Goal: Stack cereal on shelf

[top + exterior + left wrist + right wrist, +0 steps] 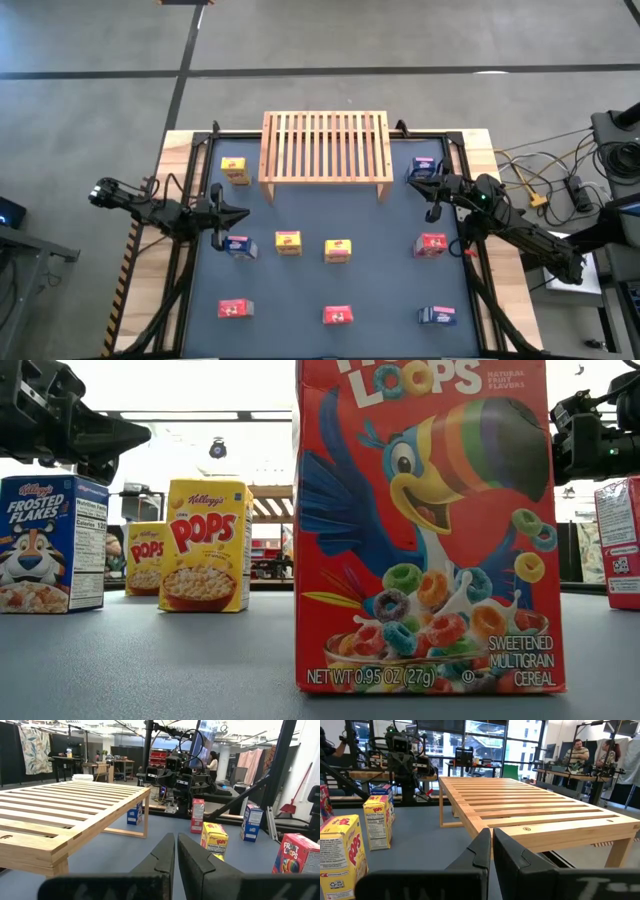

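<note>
The low view lets us read the nearest red Froot Loops box [430,530]; overhead it is probably the front-centre one [338,316]. Boxes stand scattered on the worktop [380,290], the shelf [326,148] bare behind. Left pincer [243,213] and right pincer [413,178] hover pinched together, empty.

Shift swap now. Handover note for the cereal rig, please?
Left pincer: shut, empty, at the table's left side by a blue box.
Right pincer: shut, empty, by the shelf's right leg, next to another blue box.
Shelf: at the table's far edge, nothing on it.
Cereal: all nine boxes on the tabletop, three yellow, three blue, three red.
Done: nothing stacked.
Left: all nine boxes.
</note>
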You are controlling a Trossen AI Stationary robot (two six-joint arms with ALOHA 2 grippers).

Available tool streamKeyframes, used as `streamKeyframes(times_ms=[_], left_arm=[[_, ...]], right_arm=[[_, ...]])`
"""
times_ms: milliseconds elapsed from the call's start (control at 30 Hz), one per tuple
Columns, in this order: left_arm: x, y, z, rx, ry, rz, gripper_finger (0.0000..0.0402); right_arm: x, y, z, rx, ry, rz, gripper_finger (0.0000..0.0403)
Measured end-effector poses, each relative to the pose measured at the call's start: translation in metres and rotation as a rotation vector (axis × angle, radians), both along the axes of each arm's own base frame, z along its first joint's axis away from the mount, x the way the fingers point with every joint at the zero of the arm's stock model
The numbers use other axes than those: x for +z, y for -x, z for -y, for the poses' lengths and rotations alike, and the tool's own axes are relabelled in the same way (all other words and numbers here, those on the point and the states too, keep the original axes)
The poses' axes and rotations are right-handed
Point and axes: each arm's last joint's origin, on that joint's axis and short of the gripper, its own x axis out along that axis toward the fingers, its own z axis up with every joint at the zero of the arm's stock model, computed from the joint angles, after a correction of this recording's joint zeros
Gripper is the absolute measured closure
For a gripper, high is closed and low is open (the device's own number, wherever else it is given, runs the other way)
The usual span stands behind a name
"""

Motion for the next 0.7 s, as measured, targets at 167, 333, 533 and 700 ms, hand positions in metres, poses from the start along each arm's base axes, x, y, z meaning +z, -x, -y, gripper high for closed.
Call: streamKeyframes(times_ms=[167, 333, 533, 700], left_arm=[[0.003, 0.0, 0.0, 0.013, 0.01, 0.03, 0.0397], [0.006, 0.001, -0.001, 0.039, -0.018, 0.055, 0.0397], [0.009, 0.002, -0.004, 0.136, -0.04, 0.064, 0.0397], [0.011, 0.003, -0.007, 0.262, -0.104, 0.058, 0.0397]], right_arm=[[0.0, 0.0, 0.0, 0.0, 0.0, 0.0, 0.0394], [0.0, 0.0, 0.0, 0.0, 0.0, 0.0, 0.0394], [0.0, 0.0, 0.0, 0.0, 0.0, 0.0, 0.0394], [0.0, 0.0, 0.0, 0.0, 0.0, 0.0, 0.0394]])
